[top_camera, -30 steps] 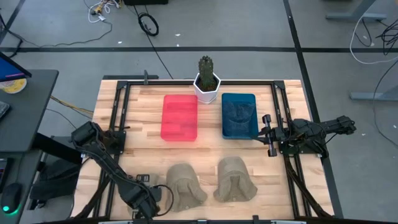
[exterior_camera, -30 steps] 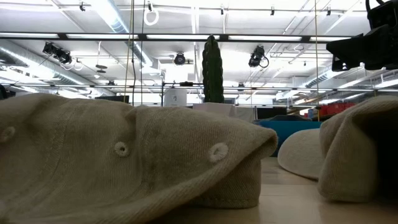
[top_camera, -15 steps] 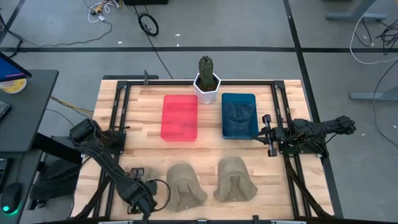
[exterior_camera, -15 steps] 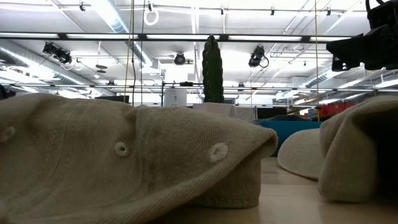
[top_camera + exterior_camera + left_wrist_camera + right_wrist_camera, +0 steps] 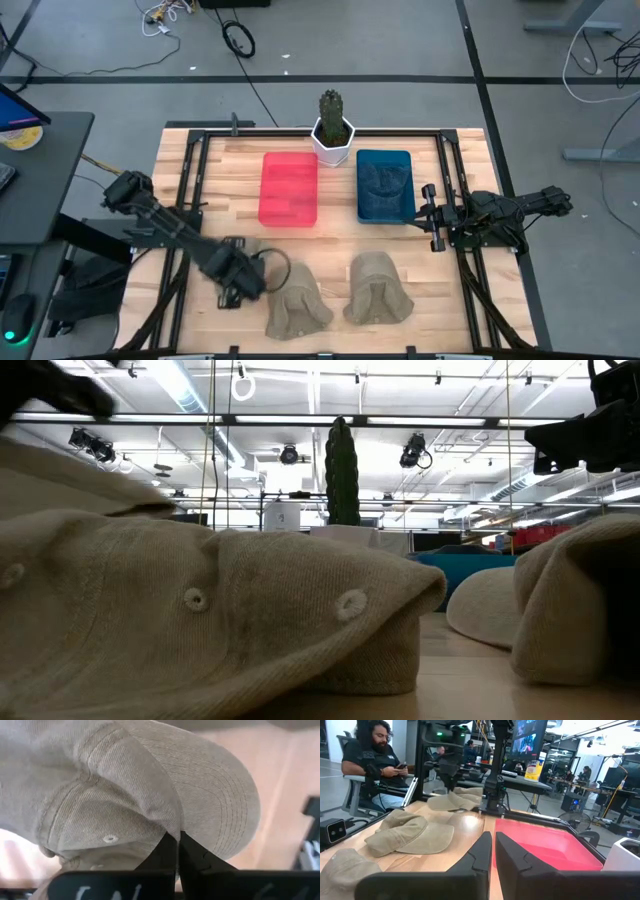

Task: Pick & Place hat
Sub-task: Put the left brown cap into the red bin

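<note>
Several beige hats lie on the near part of the wooden table. My left gripper (image 5: 262, 286) (image 5: 177, 842) is shut on the left hat (image 5: 298, 308) (image 5: 125, 785), at that hat's left side. In the right wrist view this hat (image 5: 455, 797) shows below the left gripper. Another hat (image 5: 378, 290) (image 5: 410, 832) rests flat on the table to its right. My right gripper (image 5: 428, 215) (image 5: 493, 842) is shut on nothing, hovering at the table's right side beside the blue bin (image 5: 385, 185). My left gripper pinches the hat between its two fingers where the crown meets the brim (image 5: 172, 826). The fingers point almost straight down. The whole held hat (image 5: 70, 475) is raised clear of the table.
A red bin (image 5: 289, 188) and the blue bin stand side by side at the table's middle. A white pot with a cactus (image 5: 333, 130) stands at the far edge. Black rails (image 5: 195, 190) run along both table sides. People sit beyond the table (image 5: 375, 755).
My left gripper has gone from the table's near edge toward the far edge and up. The whole left hat has come up with it, showing at the upper left in the low view, above a hat still on the table.
</note>
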Controlling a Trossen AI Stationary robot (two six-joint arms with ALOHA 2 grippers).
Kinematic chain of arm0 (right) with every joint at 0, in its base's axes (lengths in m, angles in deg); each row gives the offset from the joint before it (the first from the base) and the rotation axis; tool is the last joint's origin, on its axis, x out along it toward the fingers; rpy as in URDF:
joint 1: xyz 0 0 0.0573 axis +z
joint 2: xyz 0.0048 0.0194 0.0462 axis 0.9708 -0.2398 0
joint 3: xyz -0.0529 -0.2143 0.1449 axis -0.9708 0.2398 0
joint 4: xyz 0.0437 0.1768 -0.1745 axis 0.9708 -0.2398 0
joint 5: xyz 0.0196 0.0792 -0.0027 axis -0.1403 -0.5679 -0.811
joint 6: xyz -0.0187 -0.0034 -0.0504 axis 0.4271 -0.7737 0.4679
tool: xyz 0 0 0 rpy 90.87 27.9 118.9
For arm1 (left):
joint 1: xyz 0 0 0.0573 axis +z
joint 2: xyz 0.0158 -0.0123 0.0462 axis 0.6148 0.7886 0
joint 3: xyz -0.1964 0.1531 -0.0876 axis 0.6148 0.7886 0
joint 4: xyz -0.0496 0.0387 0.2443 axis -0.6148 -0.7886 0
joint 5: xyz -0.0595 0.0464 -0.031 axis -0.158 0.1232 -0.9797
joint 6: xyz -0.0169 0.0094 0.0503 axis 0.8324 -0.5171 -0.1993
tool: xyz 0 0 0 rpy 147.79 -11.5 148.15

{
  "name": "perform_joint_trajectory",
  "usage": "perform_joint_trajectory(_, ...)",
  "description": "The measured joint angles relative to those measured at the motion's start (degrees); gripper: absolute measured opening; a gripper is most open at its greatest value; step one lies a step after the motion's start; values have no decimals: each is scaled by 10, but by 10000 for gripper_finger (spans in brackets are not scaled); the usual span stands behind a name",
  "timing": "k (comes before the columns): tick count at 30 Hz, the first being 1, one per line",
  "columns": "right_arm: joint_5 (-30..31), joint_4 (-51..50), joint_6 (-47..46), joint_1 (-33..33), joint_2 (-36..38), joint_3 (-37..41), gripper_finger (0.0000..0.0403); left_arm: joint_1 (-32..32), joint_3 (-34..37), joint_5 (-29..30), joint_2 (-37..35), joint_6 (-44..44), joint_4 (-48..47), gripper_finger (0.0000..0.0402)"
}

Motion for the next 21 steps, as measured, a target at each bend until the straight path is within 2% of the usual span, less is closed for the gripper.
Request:
perform_joint_trajectory(6,0,0,0,0,0,0,25,104,0,41,-26,-106,-16,2)
perform_joint_trajectory(12,0,0,0,0,0,0,25,210,-5,44,-60,-191,-7,2)
perform_joint_trajectory(21,0,0,0,0,0,0,25,379,-71,46,-30,-341,-4,2)
